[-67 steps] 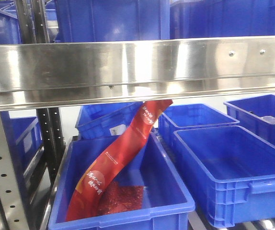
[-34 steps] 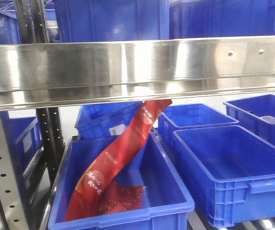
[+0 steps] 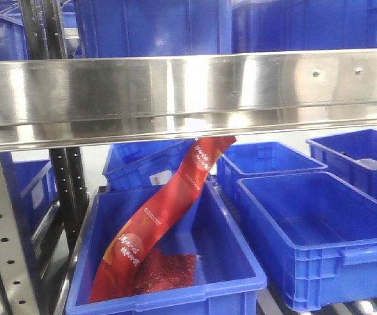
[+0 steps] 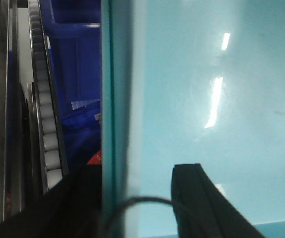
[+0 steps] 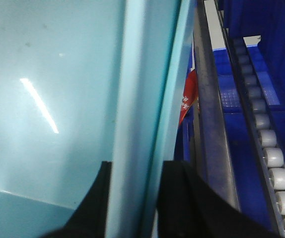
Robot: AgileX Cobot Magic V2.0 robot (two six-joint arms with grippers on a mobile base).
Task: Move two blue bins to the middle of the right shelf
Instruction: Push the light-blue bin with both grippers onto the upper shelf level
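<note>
Almost nothing had shifted since a second earlier: the left gripper (image 4: 137,198) and right gripper (image 5: 135,198) each stayed clamped on a pale teal bin wall (image 4: 207,99), with the shelf's blue bins (image 3: 320,230) unmoved at lower right, suggesting a steady carry.

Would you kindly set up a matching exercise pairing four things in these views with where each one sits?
Things:
1. red packet
2. steel shelf beam
3. conveyor rollers
4. pale teal panel

Places:
A. clamped between the left gripper's fingers
B. leaning inside the near-left blue bin
C. running along the right wrist view's right edge
D. spanning the front view above the bins

Pairs: 1-B, 2-D, 3-C, 4-A
</note>
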